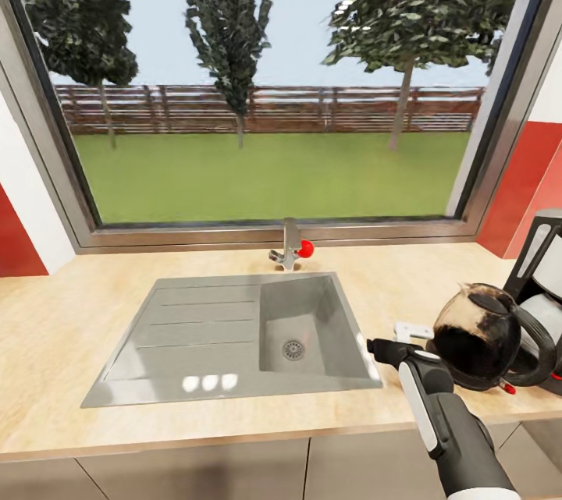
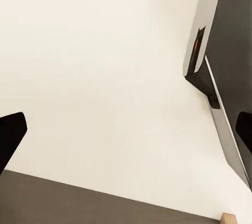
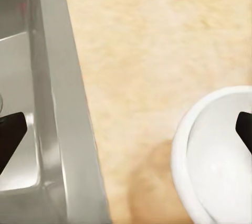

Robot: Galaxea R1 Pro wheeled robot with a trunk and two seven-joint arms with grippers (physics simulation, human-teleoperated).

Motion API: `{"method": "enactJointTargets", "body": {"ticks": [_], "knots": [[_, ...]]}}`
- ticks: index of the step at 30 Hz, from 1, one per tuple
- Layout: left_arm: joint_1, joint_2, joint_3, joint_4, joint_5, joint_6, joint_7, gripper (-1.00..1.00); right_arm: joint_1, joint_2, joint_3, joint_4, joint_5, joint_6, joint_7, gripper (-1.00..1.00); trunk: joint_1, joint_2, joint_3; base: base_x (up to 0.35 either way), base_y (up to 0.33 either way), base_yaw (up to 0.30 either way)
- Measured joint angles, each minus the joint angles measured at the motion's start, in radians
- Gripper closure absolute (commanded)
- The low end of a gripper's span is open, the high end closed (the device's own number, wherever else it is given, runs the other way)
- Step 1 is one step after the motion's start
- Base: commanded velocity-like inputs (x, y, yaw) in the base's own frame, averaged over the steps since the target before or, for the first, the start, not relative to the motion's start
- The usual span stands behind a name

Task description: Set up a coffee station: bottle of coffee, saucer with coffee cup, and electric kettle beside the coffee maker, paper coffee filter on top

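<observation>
Your right gripper (image 1: pixel 382 347) hangs over the kitchen countertop (image 1: pixel 70 328), just off the right rim of the grey sink (image 1: pixel 234 332), with the forearm coming up from the lower right of the head view. In the right wrist view its two dark fingertips (image 3: pixel 10 135) stand wide apart with nothing between them, one over the sink's edge, the other over a white rounded dish (image 3: pixel 220 156), which may be the saucer or the coffee cup; you cannot tell which from here. In the head view a small white piece (image 1: pixel 412 328) of the gripper itself shows beside the electric kettle (image 1: pixel 478 336). The kettle stands on the counter right of the sink, close against the coffee maker (image 1: pixel 542 281) at the picture's right edge. Your left gripper (image 2: pixel 126 129) is spread open too, its tips at opposite edges of the left wrist view, facing a plain pale surface and a dark panel (image 2: pixel 233 51).
</observation>
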Motion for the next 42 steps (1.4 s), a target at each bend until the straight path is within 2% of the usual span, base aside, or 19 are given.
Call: {"method": "enactJointTargets", "body": {"ticks": [13,20,40,42], "knots": [[0.001,0.002,0.0,0.0,0.0,0.0,0.0,-1.0,0.0,-0.001,-0.001,0.042,0.0,0.0,0.0,-1.0,0.0,0.0,0.0,0.0,0.0,0.0],[0.001,0.002,0.001,0.0,0.0,0.0,0.0,-1.0,0.0,-0.02,-0.002,0.044,-0.001,0.0,0.0,-1.0,0.0,0.0,0.0,0.0,0.0,0.0],[0.001,0.003,0.0,0.0,0.0,0.0,0.0,-1.0,0.0,-0.023,-0.002,0.051,0.0,0.0,0.0,-1.0,0.0,0.0,0.0,0.0,0.0,0.0],[0.001,0.003,0.0,0.0,0.0,0.0,0.0,-1.0,0.0,-0.03,-0.002,0.057,0.0,0.0,0.0,-1.0,0.0,0.0,0.0,0.0,0.0,0.0]]}}
